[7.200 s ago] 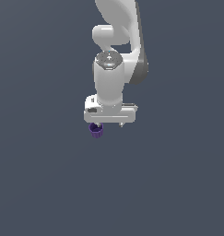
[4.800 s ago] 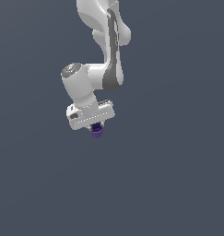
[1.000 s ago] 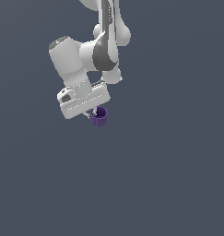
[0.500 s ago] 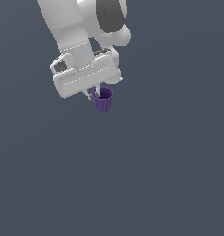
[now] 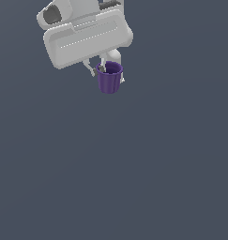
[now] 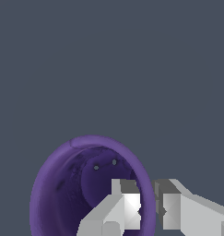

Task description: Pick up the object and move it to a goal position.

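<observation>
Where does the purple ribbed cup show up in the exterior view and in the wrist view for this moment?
Exterior view: the purple cup hangs just below the white end effector, in the upper middle of the picture, upright with its mouth up.
Wrist view: the cup fills the lower part of the picture, seen from above into its open mouth.
Shared landmark: the end effector, one finger inside the rim and one outside.

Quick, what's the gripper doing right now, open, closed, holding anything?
Gripper: closed on the rim of the purple cup, one finger inside the cup and one outside, cup held upright off the surface.
</observation>
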Controlling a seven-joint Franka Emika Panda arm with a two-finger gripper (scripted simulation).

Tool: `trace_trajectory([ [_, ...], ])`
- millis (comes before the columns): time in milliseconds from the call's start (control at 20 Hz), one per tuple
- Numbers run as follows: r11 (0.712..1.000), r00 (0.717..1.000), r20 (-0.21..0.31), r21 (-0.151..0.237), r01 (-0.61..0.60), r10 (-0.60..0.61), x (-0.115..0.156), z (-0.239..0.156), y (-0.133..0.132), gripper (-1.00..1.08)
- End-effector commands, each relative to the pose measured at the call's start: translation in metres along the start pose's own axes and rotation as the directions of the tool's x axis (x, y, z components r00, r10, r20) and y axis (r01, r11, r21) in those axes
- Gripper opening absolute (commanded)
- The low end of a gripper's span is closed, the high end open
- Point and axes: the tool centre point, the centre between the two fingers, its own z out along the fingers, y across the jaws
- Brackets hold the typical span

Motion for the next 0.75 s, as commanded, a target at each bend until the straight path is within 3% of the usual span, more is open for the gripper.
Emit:
trace_trajectory([
  [0,1.0,1.0,-0.001,0.0,0.0,0.0,0.009,-0.018,-0.005,-1.0],
  [700,1.0,1.0,-0.003,0.003,0.001,-0.001,0.032,-0.054,-0.014,-1.0],
])
